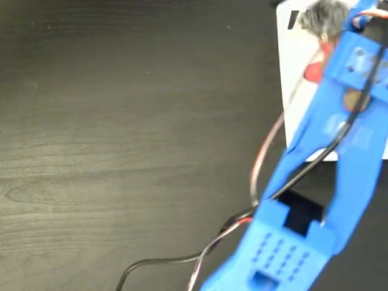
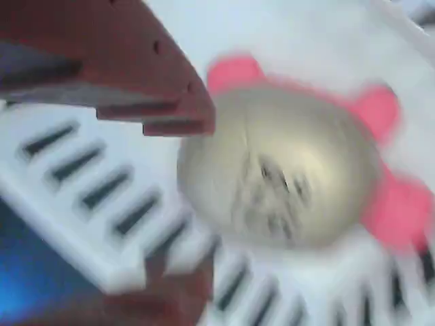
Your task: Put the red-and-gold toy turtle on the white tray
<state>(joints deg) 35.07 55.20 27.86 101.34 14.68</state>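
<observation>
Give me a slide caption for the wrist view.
Blurred close-up: gold-shelled toy turtle over the white tray's striped edge, a dark red finger beside it.

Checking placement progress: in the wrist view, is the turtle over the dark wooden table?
No, the red-and-gold toy turtle sits against the white tray, with the tray's black edge stripes beside it.

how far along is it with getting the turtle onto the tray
Nearly done: in the wrist view the red-and-gold toy turtle lies over the white tray, near its striped edge. The end effector sits beside it, not clearly gripping; blur hides contact. Left: confirm release and back away.
</observation>
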